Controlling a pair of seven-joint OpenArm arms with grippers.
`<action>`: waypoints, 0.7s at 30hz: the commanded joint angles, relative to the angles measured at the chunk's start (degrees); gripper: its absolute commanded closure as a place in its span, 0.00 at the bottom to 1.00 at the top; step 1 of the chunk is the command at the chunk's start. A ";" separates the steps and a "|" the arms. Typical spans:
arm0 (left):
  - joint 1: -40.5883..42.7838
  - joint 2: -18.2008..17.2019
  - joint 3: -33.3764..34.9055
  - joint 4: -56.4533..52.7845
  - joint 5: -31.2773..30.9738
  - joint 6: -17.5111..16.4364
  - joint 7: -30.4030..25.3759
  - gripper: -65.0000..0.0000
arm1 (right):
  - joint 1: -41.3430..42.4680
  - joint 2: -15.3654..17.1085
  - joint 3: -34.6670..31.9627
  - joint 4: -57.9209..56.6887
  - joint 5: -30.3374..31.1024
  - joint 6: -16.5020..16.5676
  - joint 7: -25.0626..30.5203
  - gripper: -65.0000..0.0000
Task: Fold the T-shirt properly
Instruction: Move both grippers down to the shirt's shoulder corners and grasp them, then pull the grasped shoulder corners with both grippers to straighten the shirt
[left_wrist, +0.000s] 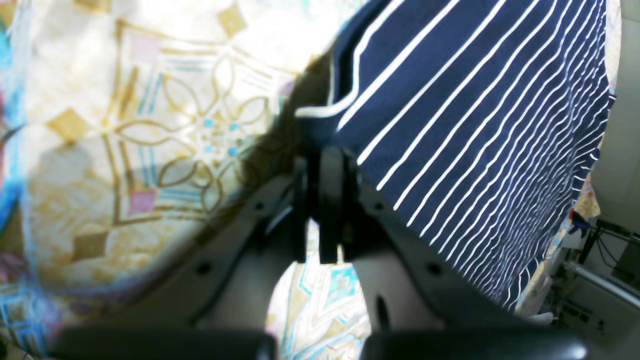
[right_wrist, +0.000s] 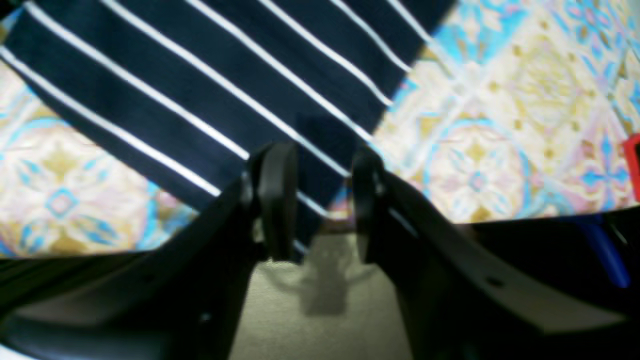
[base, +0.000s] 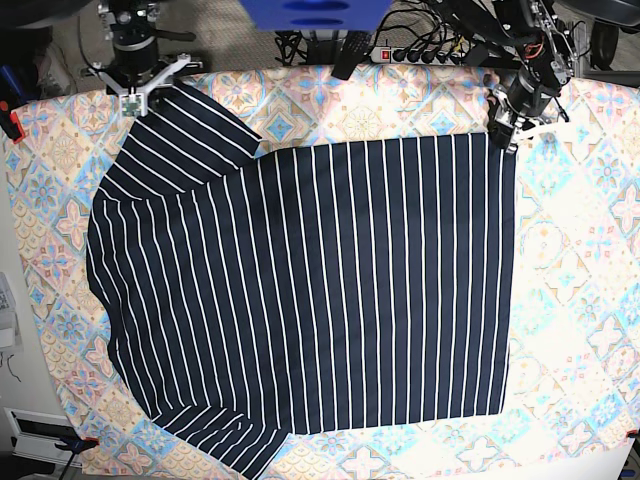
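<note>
The T-shirt (base: 320, 290), dark navy with thin white stripes, lies spread flat on the table, sleeves towards the base view's left. My left gripper (base: 500, 135) is at the shirt's far right corner. In the left wrist view it (left_wrist: 322, 160) is shut on the hem corner, with striped fabric (left_wrist: 475, 100) lifted beside it. My right gripper (base: 135, 100) is at the far left sleeve. In the right wrist view its jaws (right_wrist: 315, 200) stand apart, and the sleeve edge (right_wrist: 200, 75) lies loose between the fingers (right_wrist: 275, 200).
A pastel diamond-patterned tablecloth (base: 580, 300) covers the whole table. A red clamp (base: 10, 122) holds the cloth at the left edge. Beyond the far edge are a power strip with cables (base: 420, 52) and a blue stand (base: 315, 12).
</note>
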 joint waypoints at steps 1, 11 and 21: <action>0.22 -0.58 -0.16 0.95 -0.27 -0.34 -0.23 1.00 | -0.61 0.44 -0.89 0.85 -0.12 -0.38 1.01 0.69; 0.22 -0.58 -0.25 0.95 -0.27 -0.34 -0.23 1.00 | -1.05 0.27 -3.00 -0.46 -0.12 -0.38 1.01 0.50; 0.22 -0.58 -0.16 0.95 -0.27 -0.34 -0.23 1.00 | 0.88 0.27 -2.65 -6.97 -0.03 -0.38 1.01 0.50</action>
